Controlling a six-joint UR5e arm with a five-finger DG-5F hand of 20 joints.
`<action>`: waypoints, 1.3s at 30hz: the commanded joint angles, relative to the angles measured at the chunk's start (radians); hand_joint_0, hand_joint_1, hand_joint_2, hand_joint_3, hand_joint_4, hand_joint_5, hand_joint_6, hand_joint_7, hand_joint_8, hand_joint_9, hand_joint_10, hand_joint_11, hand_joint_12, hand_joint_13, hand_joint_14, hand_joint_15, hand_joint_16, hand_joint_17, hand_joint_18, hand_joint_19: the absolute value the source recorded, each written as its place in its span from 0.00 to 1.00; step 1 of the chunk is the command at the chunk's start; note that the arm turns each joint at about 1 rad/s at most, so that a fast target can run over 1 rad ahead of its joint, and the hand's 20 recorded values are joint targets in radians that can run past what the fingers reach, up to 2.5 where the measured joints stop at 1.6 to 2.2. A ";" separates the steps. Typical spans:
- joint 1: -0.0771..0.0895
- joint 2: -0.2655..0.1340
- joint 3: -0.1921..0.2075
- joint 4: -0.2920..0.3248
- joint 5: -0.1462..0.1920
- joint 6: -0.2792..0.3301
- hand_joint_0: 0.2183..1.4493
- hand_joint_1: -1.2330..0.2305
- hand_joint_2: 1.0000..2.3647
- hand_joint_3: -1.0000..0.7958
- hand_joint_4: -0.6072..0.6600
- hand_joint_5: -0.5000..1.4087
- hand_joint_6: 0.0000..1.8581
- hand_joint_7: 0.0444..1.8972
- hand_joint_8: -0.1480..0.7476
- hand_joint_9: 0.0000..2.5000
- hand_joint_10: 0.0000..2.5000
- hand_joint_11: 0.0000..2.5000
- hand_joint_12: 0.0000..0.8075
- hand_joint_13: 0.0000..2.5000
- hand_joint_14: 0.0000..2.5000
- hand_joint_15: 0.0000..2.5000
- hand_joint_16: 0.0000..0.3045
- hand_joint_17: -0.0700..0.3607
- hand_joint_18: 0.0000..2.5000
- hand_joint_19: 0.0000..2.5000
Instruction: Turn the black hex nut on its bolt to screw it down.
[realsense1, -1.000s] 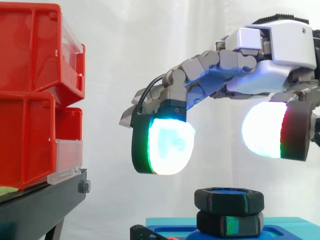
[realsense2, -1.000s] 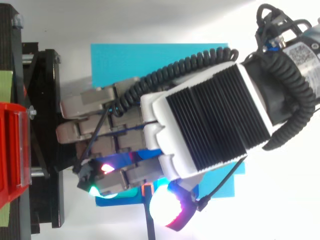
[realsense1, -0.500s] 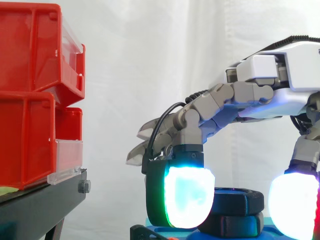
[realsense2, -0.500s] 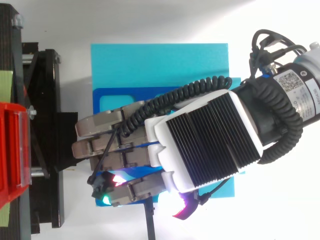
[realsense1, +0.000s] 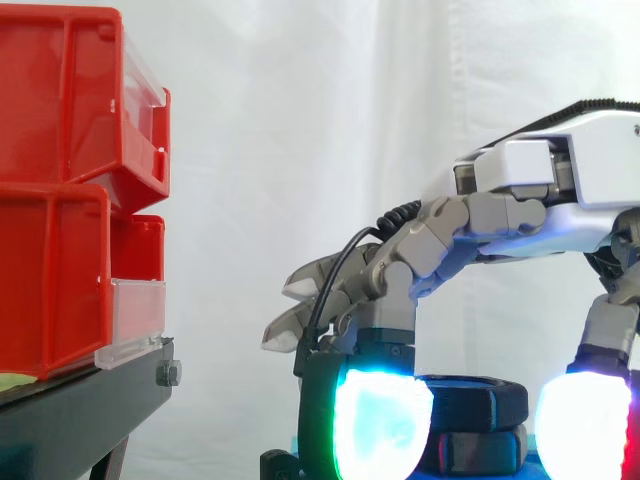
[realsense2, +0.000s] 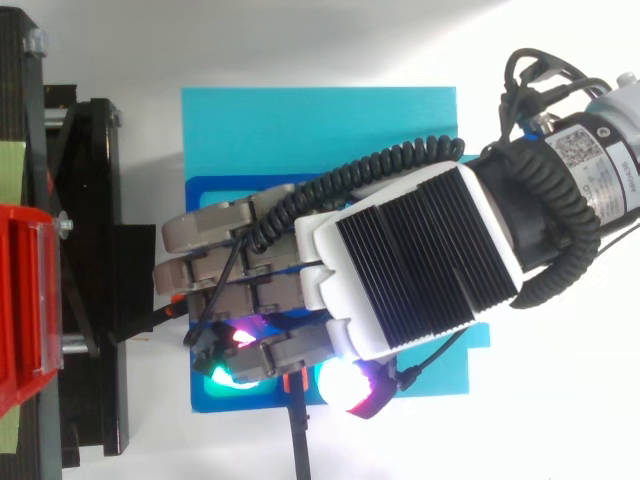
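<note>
Item 1, hand (realsense1: 560, 190): I am reaching in from the right, palm down, and hovering low over the work. From above, my hand (realsense2: 400, 265) is covering the middle of the dark blue fixture (realsense2: 215, 195).

Item 2, black hex nut (realsense1: 478, 404): it is sitting flat under my palm, directly on top of a second black hex piece (realsense1: 480, 450). The pair is standing at the lower edge of the side view. From above I am hiding both.

Item 3, fingers: a cyan-white pad (realsense1: 380, 425) with a green edge is hanging in front of the nut's left end. A white pad (realsense1: 585, 430) with a red edge is hanging just off its right end, and a sliver of background is showing between that pad and the nut. I cannot tell whether I am pinching the nut or only flanking it.

Item 4, cyan sheet (realsense2: 320, 130): it is lying flat under the fixture and showing beyond it on the far side.

Item 5, orange piece (realsense2: 291, 381): it is peeking out at the fixture's near edge, between the two lit pads.

Item 6, red bins (realsense1: 60, 190): they are sitting stacked on the black stand (realsense1: 80, 420) at the left, well apart from me.

Item 7, white curtain (realsense1: 300, 150): it is hanging behind everything.
</note>
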 joint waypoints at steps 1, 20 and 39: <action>-0.002 0.000 -0.008 0.017 -0.001 -0.001 0.23 0.38 0.00 0.28 0.61 0.15 0.42 0.31 0.43 0.21 0.00 0.14 0.17 0.13 0.00 0.00 0.05 0.25 0.03 0.07; -0.015 0.000 -0.006 0.023 -0.009 -0.001 0.30 0.39 0.01 0.37 0.61 0.15 0.42 0.32 0.42 0.22 0.00 0.15 0.14 0.13 0.00 0.00 0.04 0.23 0.03 0.07; -0.022 0.000 -0.006 0.025 -0.020 -0.001 0.24 0.40 0.00 0.28 0.64 0.16 0.40 0.32 0.43 0.22 0.00 0.15 0.16 0.13 0.00 0.00 0.05 0.24 0.03 0.07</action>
